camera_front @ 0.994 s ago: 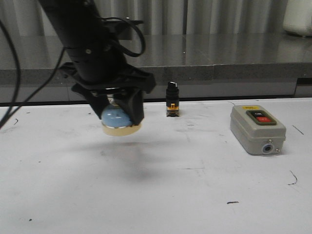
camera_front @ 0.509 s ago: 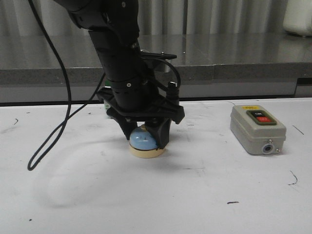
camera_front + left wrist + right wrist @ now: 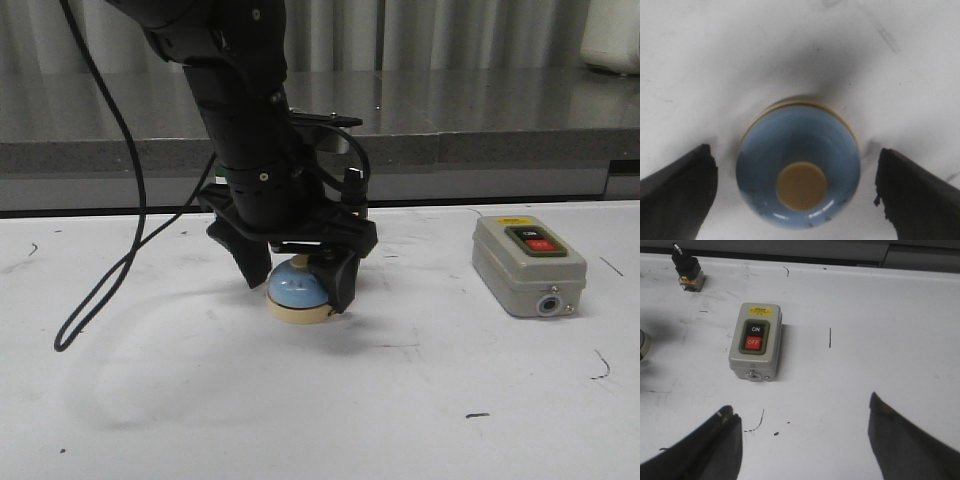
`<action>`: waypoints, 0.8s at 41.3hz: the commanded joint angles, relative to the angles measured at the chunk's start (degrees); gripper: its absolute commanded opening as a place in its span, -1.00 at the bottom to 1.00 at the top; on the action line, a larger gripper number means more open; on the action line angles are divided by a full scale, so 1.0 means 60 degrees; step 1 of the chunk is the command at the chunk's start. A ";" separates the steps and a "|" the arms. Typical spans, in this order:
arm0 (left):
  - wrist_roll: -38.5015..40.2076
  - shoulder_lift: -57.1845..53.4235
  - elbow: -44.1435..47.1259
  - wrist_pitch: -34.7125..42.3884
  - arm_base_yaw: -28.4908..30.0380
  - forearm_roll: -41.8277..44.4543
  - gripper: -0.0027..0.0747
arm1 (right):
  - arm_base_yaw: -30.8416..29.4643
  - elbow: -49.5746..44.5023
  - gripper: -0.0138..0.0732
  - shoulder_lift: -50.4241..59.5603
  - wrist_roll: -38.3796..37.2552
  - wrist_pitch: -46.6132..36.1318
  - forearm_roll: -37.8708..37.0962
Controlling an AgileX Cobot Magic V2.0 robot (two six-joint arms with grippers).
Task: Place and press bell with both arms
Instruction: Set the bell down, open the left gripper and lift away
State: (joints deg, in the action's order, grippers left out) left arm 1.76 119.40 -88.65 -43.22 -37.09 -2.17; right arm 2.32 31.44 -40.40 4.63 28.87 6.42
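Note:
The bell, a light-blue dome on a cream base, stands upright on the white table left of centre. My left gripper is straight above it, open, with one finger on each side of the dome and a gap to each. In the left wrist view the bell shows its cream button between the spread fingers of the left gripper. My right gripper is open and empty above bare table; it is out of the front view.
A grey switch box with black and red buttons lies at the right, also in the right wrist view. A small black switch stands behind the bell. A black cable loops left of the arm.
The left gripper carried the bell rightward and down onto the table, then opened its fingers and let go of it. The bell now stands free.

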 commanded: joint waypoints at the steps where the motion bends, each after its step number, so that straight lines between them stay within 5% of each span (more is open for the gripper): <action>1: 0.0024 -0.1291 -0.0205 -0.0066 -0.0056 -0.0187 0.67 | -0.0073 0.0320 0.58 -0.0031 0.0076 -0.0618 -0.0032; 33: 0.0041 -0.9141 0.5150 0.1081 0.0623 0.0053 0.67 | -0.0073 0.0320 0.58 -0.0031 0.0076 -0.0618 -0.0032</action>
State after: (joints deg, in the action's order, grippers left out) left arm 1.76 70.08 -58.96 -40.84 -33.97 -1.66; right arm 2.32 31.44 -40.40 4.63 28.87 6.42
